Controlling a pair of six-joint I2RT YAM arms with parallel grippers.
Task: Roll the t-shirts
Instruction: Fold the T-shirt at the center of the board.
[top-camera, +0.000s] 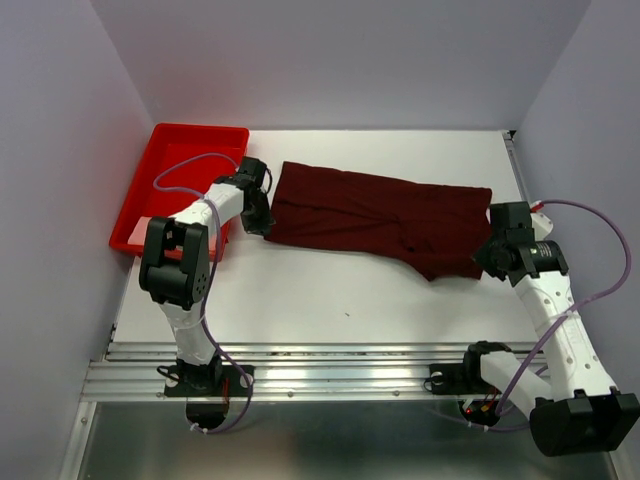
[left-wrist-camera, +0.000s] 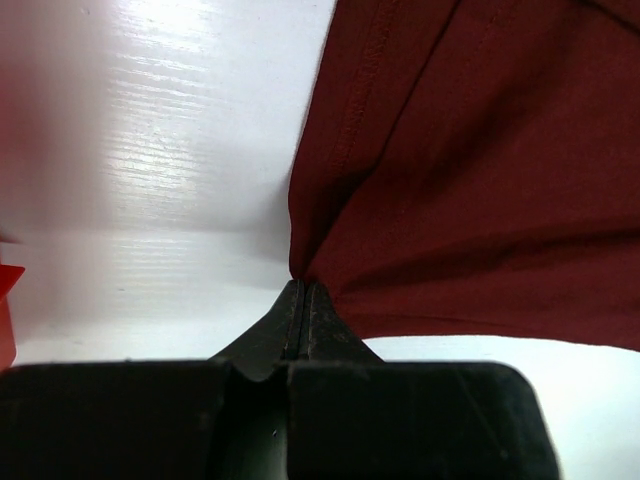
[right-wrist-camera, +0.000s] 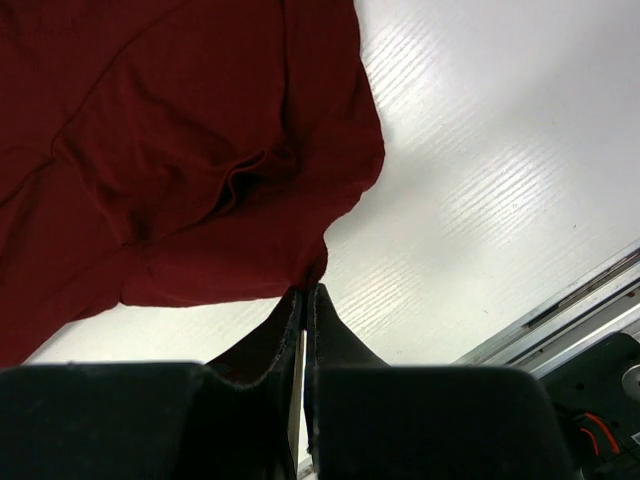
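Left gripper (left-wrist-camera: 303, 287): fingers pressed together, pinching a small gather of the t-shirt (left-wrist-camera: 480, 170) at its left edge. Creases fan out from the pinch point across the cloth. A stitched hem runs up and away from the tips in the left wrist view.

Right gripper (right-wrist-camera: 307, 291): fingers closed to a thin slit, with the near right corner of the same garment drawn in between the tips. A bunched fold sits in the cloth just beyond the grip.

The t-shirt is dark maroon and plain. It stretches across the middle of the white table (top-camera: 330, 300), its near right corner held up off it by the right gripper, folded into a long band running from the left gripper to the right gripper. The band is slightly slanted, its right end lying nearer the arm bases than its left. The right end is wider and uneven, with a flap hanging toward the near side.

A red tray (top-camera: 200, 128) sits at the far left corner of the table, just beside the left arm and apart from the cloth. Its contents cannot be determined.

A metal rail (top-camera: 330, 375) runs along the near table edge, carrying both arm bases.
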